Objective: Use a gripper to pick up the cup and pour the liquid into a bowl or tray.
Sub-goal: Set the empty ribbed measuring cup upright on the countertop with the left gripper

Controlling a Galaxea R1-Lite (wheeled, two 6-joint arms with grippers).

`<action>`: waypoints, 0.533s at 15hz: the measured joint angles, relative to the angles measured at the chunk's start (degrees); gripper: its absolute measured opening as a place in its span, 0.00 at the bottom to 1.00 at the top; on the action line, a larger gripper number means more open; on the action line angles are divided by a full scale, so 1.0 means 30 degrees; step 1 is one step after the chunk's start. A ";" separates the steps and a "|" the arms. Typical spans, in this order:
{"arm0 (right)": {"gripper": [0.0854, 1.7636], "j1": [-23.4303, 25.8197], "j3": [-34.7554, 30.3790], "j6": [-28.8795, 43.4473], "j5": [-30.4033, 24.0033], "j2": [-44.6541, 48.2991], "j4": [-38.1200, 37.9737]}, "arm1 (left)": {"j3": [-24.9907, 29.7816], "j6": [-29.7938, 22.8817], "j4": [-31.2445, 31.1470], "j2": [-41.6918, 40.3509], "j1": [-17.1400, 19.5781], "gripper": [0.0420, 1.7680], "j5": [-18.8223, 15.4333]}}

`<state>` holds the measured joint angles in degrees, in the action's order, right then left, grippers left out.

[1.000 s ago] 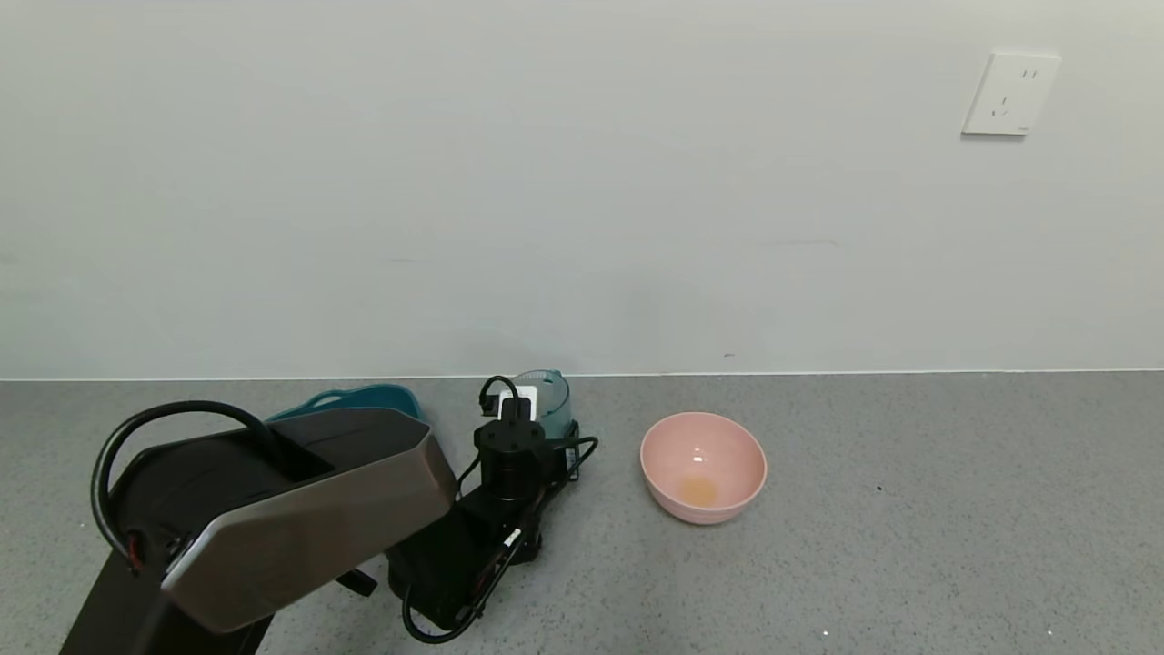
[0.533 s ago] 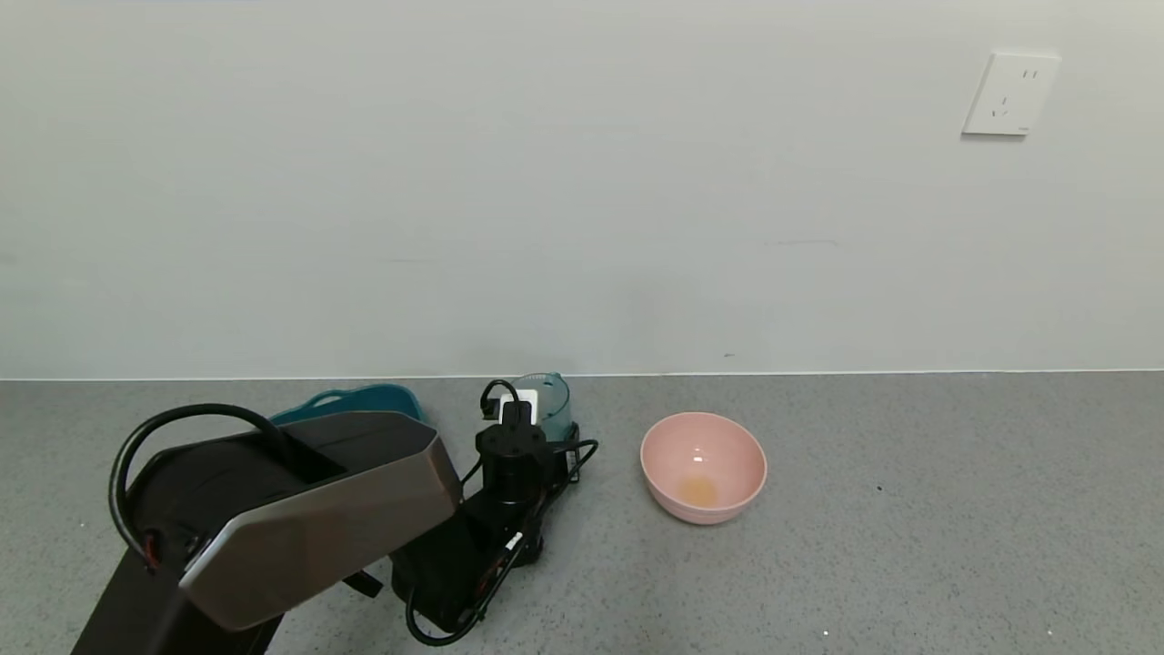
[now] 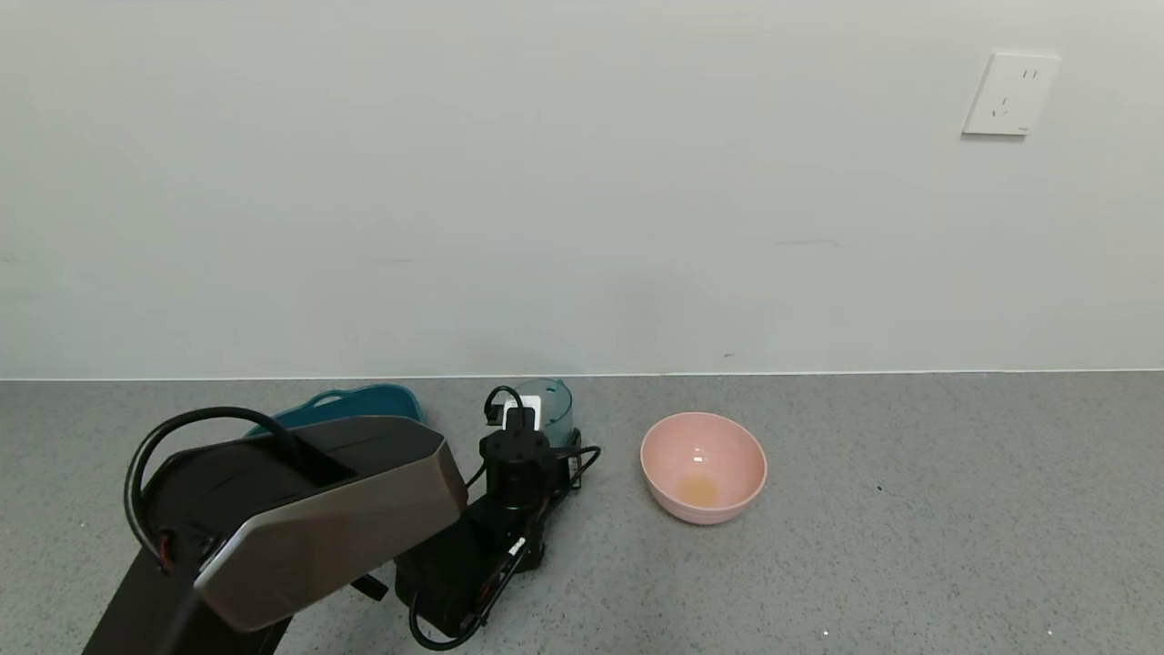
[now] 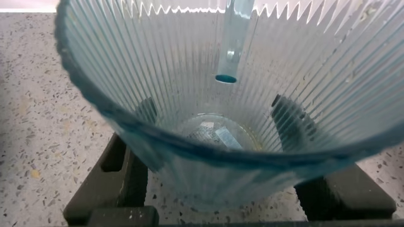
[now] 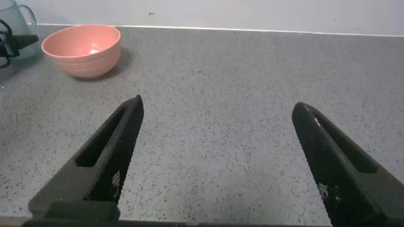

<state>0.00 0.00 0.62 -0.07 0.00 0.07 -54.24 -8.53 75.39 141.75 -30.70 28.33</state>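
Between the teal tub (image 3: pixel 364 401) and pink bowl (image 3: pixel 703 466), the cup (image 3: pixel 549 408) stands upright on the grey counter (image 3: pixel 909 509), clamped by the left gripper (image 4: pixel 221 195) on both sides and apparently near-empty. Risk: squeezing thin ribbed plastic could buckle it or let it slip. Right gripper (image 5: pixel 218 157) hangs spread wide, idle; no writing legible.

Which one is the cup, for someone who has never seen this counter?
On the grey counter, look near the wall, left of the round pink bowl. The cup sits in the left tool. Unlike the dark teal tub further left, it is see-through, ribbed and blue-green.
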 joint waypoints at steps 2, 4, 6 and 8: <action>0.97 0.0000 0.0000 -0.0008 0.0000 0.0000 0.0000 | 0.0000 -0.0004 0.0098 0.0106 -0.0041 0.72 0.0093; 0.97 0.0000 0.0000 0.0000 0.0008 0.0000 0.0000 | -0.0012 0.0000 0.0102 0.0179 -0.0073 0.72 0.0130; 0.97 0.0000 0.0000 -0.0008 0.0000 0.0000 0.0000 | -0.0020 0.0016 0.0098 0.0232 -0.0085 0.72 0.0313; 0.97 0.0000 0.0000 0.0000 0.0000 0.0000 0.0000 | -0.0020 0.0016 0.0102 0.0240 -0.0077 0.79 0.0341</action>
<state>0.00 0.00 0.62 -0.07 0.00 0.07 -54.30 -8.48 75.69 142.47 -30.93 29.35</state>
